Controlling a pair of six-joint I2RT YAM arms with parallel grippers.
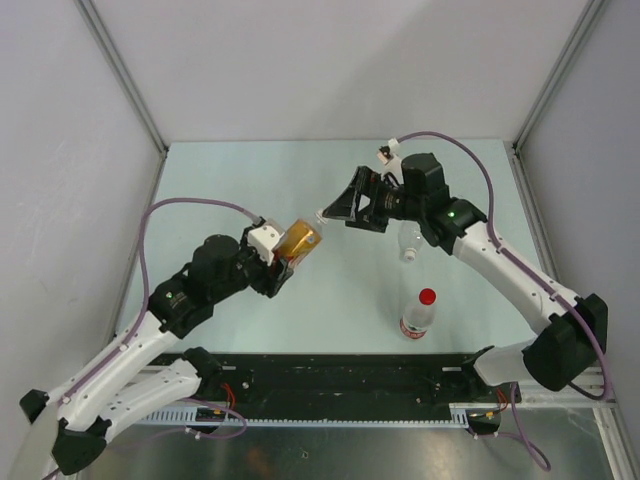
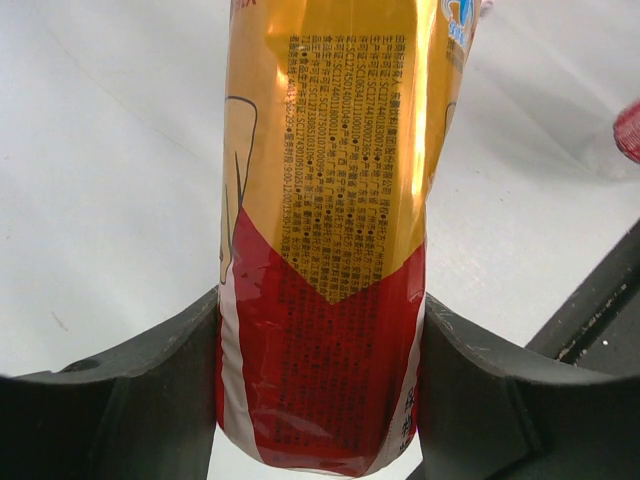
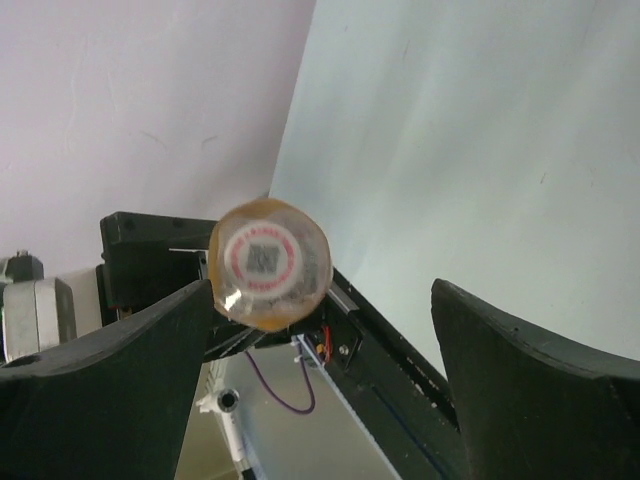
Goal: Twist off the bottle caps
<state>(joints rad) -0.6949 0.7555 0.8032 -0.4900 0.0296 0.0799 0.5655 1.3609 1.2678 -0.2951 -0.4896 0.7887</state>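
My left gripper (image 1: 288,254) is shut on the amber bottle (image 1: 300,239), which has a gold and red label, and holds it tilted above the table. In the left wrist view the bottle (image 2: 330,150) fills the gap between both fingers (image 2: 150,390). Its white cap (image 1: 321,213) points at my right gripper (image 1: 333,214), which is open. In the right wrist view the cap (image 3: 268,262) shows end-on between the spread fingers (image 3: 120,380), close to the left one. A bottle with a red-and-white label (image 1: 416,322) and a red cap (image 1: 427,296) stands on the table. A plain clear bottle (image 1: 408,240) is under the right arm.
The pale table (image 1: 250,180) is walled on the left, back and right. A black rail (image 1: 330,380) runs along the near edge between the arm bases. The red cap also shows at the right edge of the left wrist view (image 2: 630,130).
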